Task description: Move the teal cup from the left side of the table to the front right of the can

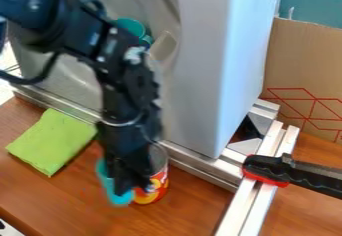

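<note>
The black gripper (131, 180) hangs low over the front left of the wooden table, before the grey panel. A teal object (118, 198), maybe a cup, stands against its left side and partly behind it. Close on its right is a can (160, 184) with a red and yellow label, its left part hidden by the gripper. Whether the gripper holds either one I cannot tell. A folded green cloth (52, 141) lies flat on the table to the left.
A tall grey-white box (217, 70) rises behind, with metal rails (200, 167) along its foot. A black and red clamp (287, 172) sits over the right rails. Cardboard (304, 65) stands at the back right. A teal cup (131, 27) shows behind the arm.
</note>
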Robot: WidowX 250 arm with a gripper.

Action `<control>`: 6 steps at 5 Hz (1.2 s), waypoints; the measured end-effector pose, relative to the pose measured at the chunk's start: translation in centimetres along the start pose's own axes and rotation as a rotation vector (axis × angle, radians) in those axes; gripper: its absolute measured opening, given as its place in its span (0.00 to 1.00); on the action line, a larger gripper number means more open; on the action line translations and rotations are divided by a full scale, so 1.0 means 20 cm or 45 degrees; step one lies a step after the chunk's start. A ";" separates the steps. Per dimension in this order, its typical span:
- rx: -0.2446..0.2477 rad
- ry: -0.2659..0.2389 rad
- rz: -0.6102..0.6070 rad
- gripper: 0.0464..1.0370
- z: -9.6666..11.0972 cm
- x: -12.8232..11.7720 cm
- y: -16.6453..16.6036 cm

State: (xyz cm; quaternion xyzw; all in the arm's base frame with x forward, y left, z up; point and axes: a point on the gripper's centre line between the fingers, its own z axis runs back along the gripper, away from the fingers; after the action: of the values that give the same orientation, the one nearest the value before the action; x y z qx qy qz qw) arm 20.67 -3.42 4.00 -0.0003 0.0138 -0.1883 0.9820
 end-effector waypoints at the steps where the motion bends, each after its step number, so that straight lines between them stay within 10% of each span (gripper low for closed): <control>1: -0.049 0.037 -0.049 0.06 0.00 0.06 -0.11; 6: 0.051 0.015 -0.108 0.06 -0.18 0.31 -0.16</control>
State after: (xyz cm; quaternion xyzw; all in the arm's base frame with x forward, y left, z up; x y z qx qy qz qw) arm 25.09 -8.60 0.17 0.0198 0.0158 -0.2302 0.9728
